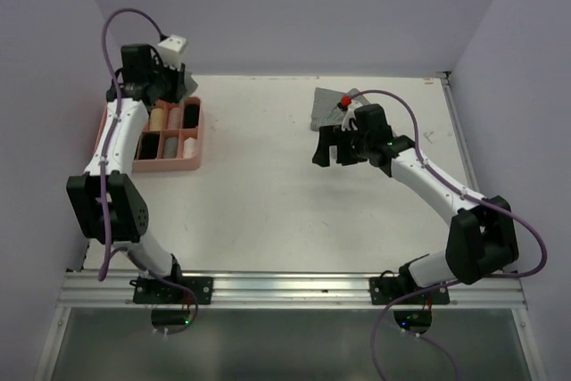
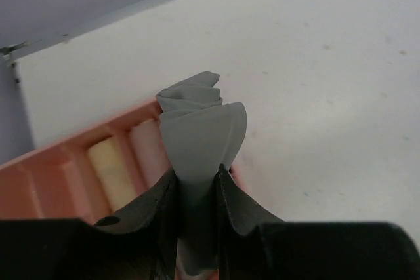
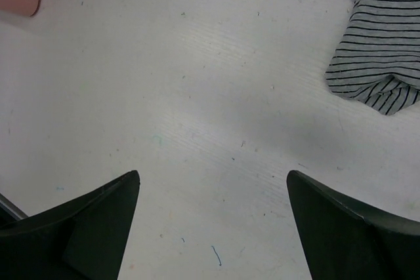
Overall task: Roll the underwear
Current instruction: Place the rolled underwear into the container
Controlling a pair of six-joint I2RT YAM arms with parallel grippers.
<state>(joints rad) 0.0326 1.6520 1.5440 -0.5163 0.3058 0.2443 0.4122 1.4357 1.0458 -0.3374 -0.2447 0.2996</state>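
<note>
Left gripper (image 2: 197, 174) clamped on rolled dark grey underwear (image 2: 202, 129), held over far edge of pink tray (image 2: 46, 181), right gripper (image 3: 213, 176) spread wide and empty above white table (image 3: 164, 77), grey striped underwear (image 3: 377, 37) lying nearby, untouched.

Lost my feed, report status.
Left gripper shut on grey roll at tray. Right gripper open, empty, near striped underwear. Nothing blocking.

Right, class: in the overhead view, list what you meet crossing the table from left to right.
Pink compartment tray → grey striped underwear → right arm's elbow. The right gripper overlaps the underwear, so it is left out.
</note>
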